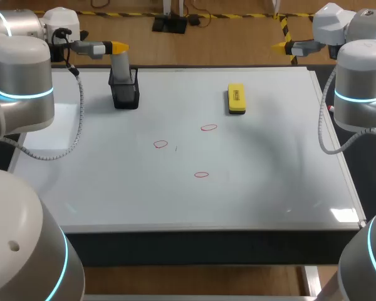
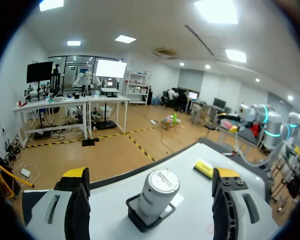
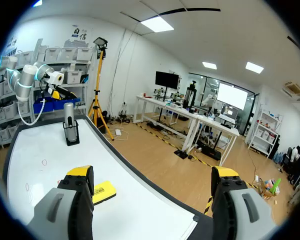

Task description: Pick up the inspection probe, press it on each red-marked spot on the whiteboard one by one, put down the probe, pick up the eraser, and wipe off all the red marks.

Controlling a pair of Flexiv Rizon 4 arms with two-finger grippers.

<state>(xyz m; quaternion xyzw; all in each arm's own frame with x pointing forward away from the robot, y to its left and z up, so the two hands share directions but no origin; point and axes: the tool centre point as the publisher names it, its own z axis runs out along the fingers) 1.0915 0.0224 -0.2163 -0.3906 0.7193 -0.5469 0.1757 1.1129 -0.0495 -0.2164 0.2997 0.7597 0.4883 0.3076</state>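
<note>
The grey inspection probe [image 1: 120, 66] stands upright in a black holder [image 1: 125, 95] at the whiteboard's [image 1: 269, 182] far left. A yellow eraser [image 1: 236, 98] lies at the far middle right. Three red oval marks [image 1: 160, 144] [image 1: 208, 127] [image 1: 201, 174] sit near the board's middle. My left gripper [image 1: 116, 47] hangs open just behind the probe; in the left wrist view the probe [image 2: 159, 190] stands ahead of the gripper [image 2: 150, 176], between its spread fingers and untouched. My right gripper [image 1: 281, 46] is open past the far right corner, the eraser [image 3: 102, 191] beside its finger [image 3: 79, 186].
The board's right side carries nothing but glare. The right wrist view shows the probe [image 3: 69, 116] in its holder [image 3: 71, 136] far across the board, with my left arm [image 3: 30, 75] behind it.
</note>
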